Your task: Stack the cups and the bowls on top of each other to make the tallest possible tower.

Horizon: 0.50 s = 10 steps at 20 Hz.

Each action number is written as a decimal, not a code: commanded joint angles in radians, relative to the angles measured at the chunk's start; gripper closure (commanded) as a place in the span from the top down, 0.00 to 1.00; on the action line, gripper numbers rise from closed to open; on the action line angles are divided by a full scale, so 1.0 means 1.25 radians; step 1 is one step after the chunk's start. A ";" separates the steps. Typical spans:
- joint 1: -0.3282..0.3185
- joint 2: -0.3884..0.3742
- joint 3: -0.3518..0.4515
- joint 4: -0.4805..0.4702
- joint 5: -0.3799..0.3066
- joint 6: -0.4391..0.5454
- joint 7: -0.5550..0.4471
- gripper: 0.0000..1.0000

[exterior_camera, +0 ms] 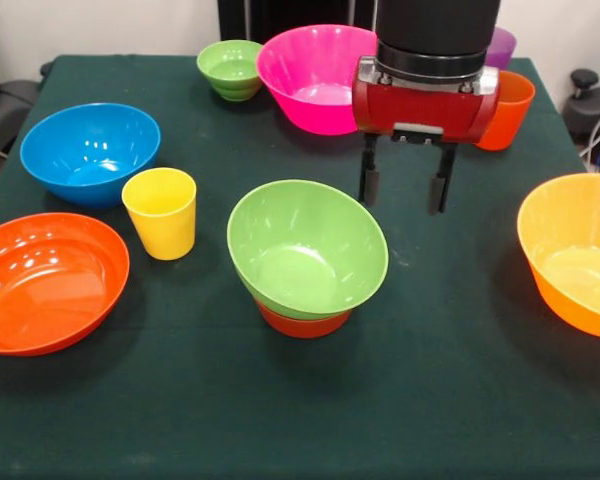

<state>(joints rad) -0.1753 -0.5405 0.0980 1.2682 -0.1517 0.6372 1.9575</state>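
The tower stands at the table's middle: a medium green bowl [308,250] sits tilted on a small red-orange bowl [303,322]. My gripper [404,186] hangs open and empty just behind and right of it, above the cloth. A yellow cup [161,212] stands left of the tower. An orange cup [504,109] and a purple cup [500,46] are partly hidden behind my gripper body. A large yellow-orange bowl [577,252] sits at the right edge. A small ribbed green bowl [230,69] and a large pink bowl [315,78] stand at the back.
A blue bowl [90,152] and a shallow orange bowl [46,281] sit at the left. The dark green tablecloth [280,420] covers the table. Black equipment stands beyond both side edges.
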 commanded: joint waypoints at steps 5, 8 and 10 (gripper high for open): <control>0.063 0.124 -0.063 -0.199 -0.013 0.157 0.111 1.00; 0.078 0.146 -0.075 -0.239 -0.011 0.173 0.107 1.00; 0.084 0.153 -0.077 -0.248 -0.004 0.178 0.105 1.00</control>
<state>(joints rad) -0.1029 -0.4440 0.0003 1.0764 -0.1513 0.7215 1.9575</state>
